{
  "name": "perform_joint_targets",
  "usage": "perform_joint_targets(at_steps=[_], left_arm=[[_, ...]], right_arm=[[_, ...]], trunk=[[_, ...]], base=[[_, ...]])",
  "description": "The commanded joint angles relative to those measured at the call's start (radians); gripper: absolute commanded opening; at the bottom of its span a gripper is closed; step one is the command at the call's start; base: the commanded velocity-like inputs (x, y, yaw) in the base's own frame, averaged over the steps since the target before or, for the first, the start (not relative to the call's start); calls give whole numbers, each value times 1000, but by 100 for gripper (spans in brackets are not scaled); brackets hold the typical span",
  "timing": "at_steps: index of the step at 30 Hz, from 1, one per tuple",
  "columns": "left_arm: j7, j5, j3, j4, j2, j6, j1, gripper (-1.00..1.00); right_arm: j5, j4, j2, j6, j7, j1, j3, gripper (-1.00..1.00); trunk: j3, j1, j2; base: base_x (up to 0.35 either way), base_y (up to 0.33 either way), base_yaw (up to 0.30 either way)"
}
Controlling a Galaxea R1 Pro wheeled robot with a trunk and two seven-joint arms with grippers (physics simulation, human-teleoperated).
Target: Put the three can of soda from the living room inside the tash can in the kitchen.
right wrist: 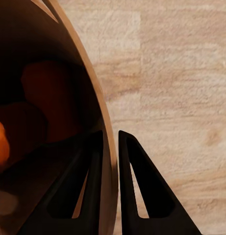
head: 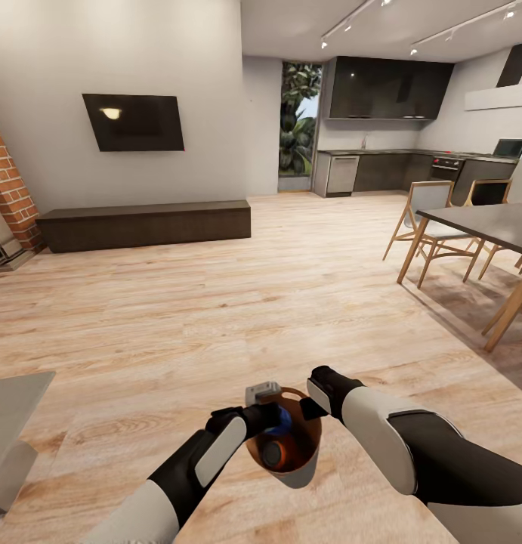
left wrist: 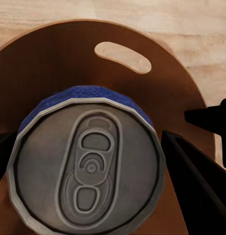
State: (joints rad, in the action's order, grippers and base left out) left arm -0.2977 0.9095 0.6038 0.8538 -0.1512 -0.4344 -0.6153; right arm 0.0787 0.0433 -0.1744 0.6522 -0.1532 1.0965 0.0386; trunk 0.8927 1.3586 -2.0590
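Your right hand (right wrist: 110,147) is clamped on the wall of the trash can (head: 306,453), carried low at centre frame above the wood floor (head: 291,287). Your left hand (head: 272,423) is clamped on a soda can (left wrist: 88,169), poised over the bin's mouth (orange shapes already lie inside). Step in hand: dropping this can in. Next, release it squarely within the rim, then carry the bin to the kitchen (head: 389,151), upper right.

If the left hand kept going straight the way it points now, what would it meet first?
Probably the inside of the trash can: the left hand, holding a soda can, points down into its open mouth. How deep the bottom lies is unclear.
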Motion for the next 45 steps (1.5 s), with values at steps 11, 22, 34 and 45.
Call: perform_joint_targets(at_steps=[11,22,34,45], left_arm=[[8,0,4,-16,-1,11,-7,-100],[8,0,4,-16,-1,15,-7,100],[8,0,4,-16,0,16,-7,100],[8,1,6,-6,10,14,-6,100]], right_arm=[[-5,-1,0,0,4,0,-4,-100],[-5,0,0,0,9,0,-4,-100],[-5,-1,0,0,10,0,-5,-100],[-4,-13,0,1,8,0,-9,-100]], trunk=[[0,0,0],[0,0,0],[0,0,0],[0,0,0]], base=[[0,0,0],[0,0,0],[0,0,0],[0,0,0]])
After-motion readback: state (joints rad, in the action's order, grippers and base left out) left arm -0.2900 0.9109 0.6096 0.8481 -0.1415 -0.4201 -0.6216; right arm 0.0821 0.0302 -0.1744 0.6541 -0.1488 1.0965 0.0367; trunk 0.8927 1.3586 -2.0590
